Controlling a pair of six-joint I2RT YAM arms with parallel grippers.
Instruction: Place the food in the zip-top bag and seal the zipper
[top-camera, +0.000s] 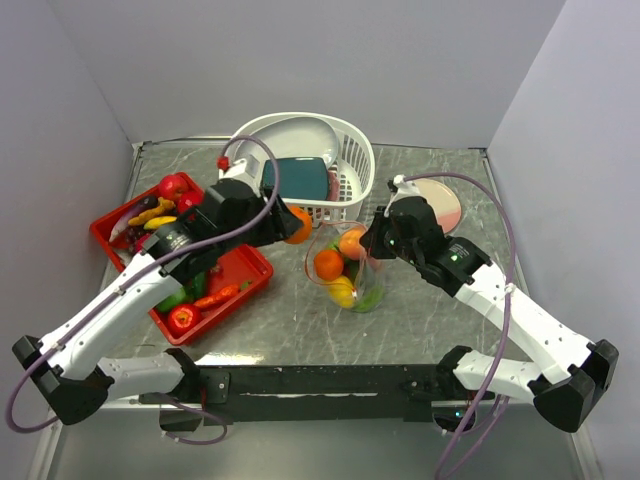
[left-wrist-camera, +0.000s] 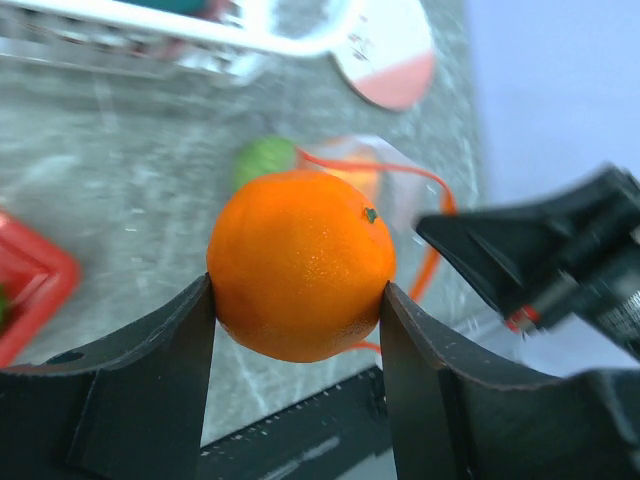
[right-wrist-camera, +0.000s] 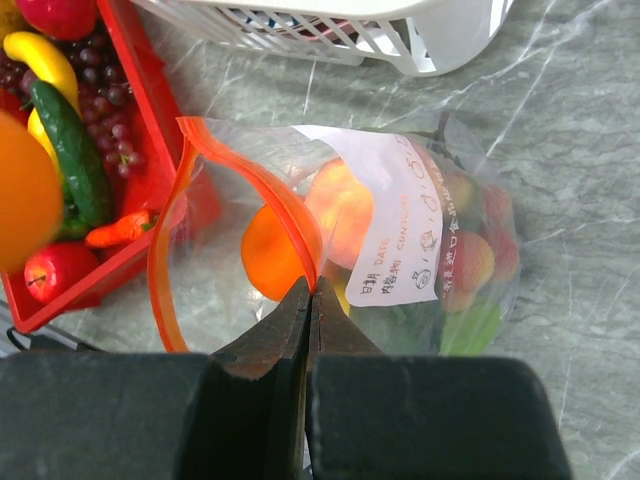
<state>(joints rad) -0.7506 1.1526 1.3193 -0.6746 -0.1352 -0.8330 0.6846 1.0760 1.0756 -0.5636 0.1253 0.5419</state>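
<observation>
My left gripper (left-wrist-camera: 298, 300) is shut on an orange (left-wrist-camera: 300, 262) and holds it in the air just left of the bag's mouth; it also shows in the top view (top-camera: 297, 224). The clear zip-top bag (top-camera: 345, 268) stands open at the table's middle with oranges, a lemon and green pieces inside. My right gripper (right-wrist-camera: 310, 285) is shut on the bag's orange-red zipper strip (right-wrist-camera: 262, 190), holding the mouth open. More food lies in the red tray (top-camera: 248, 268): apples, grapes (right-wrist-camera: 105, 110), banana, cucumber (right-wrist-camera: 70, 150).
A white slotted basket (top-camera: 345, 165) with a teal slab (top-camera: 298, 178) stands at the back. A white and pink plate (top-camera: 445, 200) lies behind the right arm. Grey walls close in on both sides.
</observation>
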